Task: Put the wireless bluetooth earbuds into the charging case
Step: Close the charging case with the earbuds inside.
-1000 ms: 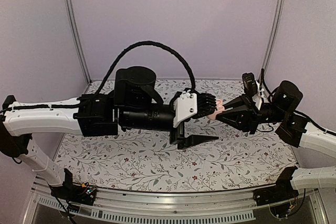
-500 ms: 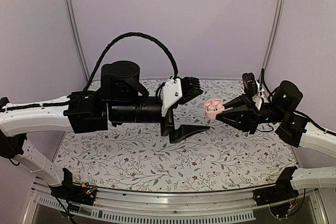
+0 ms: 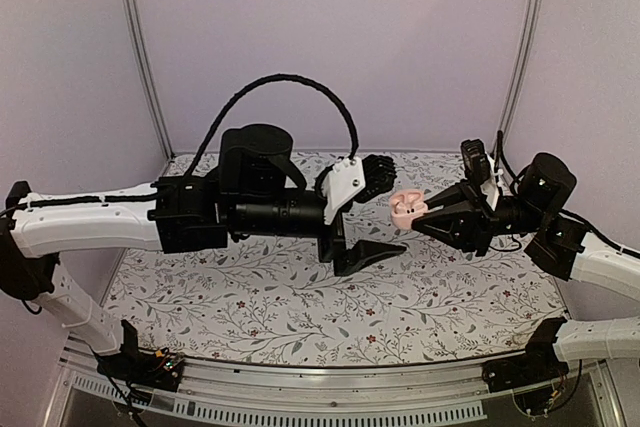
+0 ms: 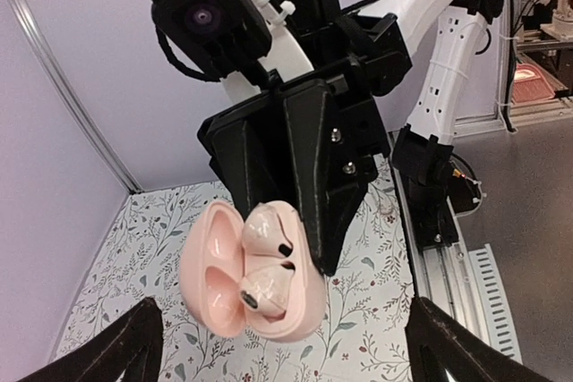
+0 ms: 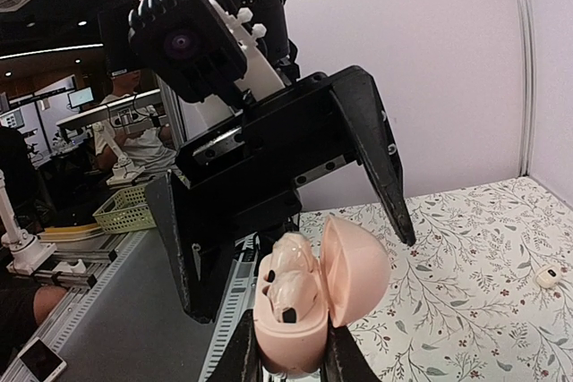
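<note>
The pale pink charging case (image 3: 404, 209) is held in the air with its lid open, gripped between the fingers of my right gripper (image 3: 421, 210). In the right wrist view the case (image 5: 300, 333) stands upright between my fingers (image 5: 245, 357), lid (image 5: 358, 267) swung back. Two pink earbuds (image 5: 291, 282) sit in its wells, and they also show in the left wrist view (image 4: 265, 261). My left gripper (image 3: 388, 215) is open and empty, jaws spread wide, a short way left of the case (image 4: 215, 284).
The floral-patterned table (image 3: 260, 297) lies below both arms. A small white object (image 5: 544, 277) lies on the table at the far right of the right wrist view. Aluminium frame posts (image 3: 140, 57) stand at the back corners.
One second ago my left gripper was right at the case. It drew back to the left, uncovering the case, then came partway back toward it. The right arm held still.
</note>
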